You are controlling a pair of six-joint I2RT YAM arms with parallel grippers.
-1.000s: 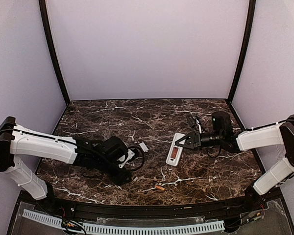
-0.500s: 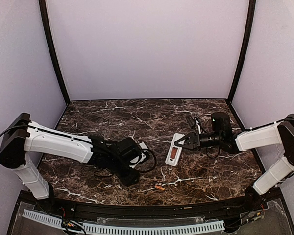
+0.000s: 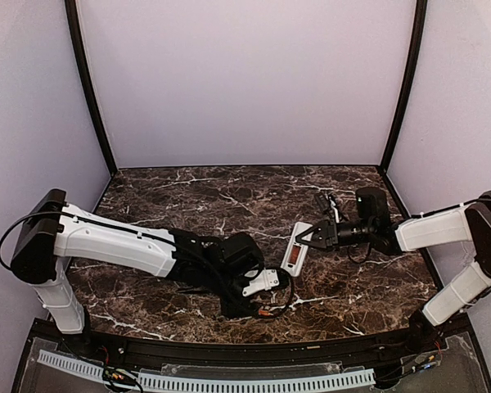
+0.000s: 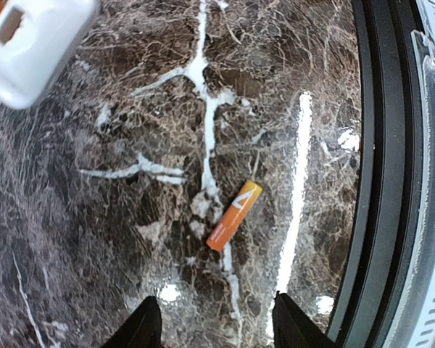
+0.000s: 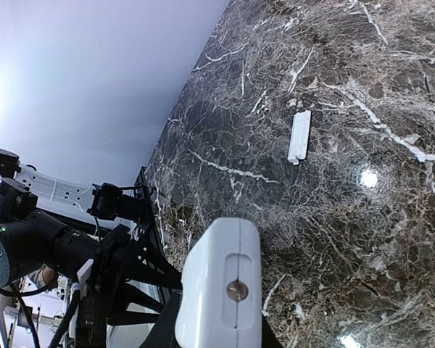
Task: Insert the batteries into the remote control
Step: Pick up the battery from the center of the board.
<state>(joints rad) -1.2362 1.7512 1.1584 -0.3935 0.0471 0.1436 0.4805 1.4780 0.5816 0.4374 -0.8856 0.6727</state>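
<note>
An orange battery lies on the marble just ahead of my open, empty left gripper; one dark finger stands on each side below it. In the top view the battery is near the front edge, under the left gripper. My right gripper is shut on the end of the white remote control, whose open back shows an orange cell. In the right wrist view the remote fills the gripper. A corner of the remote shows in the left wrist view.
A small white battery cover lies flat on the marble beyond the remote. The table's black front rail runs close beside the loose battery. The left arm stretches across the near left of the table.
My left arm has swung right and toward the front edge, bringing its gripper over the loose battery. My right gripper still holds the remote, shifted slightly.
</note>
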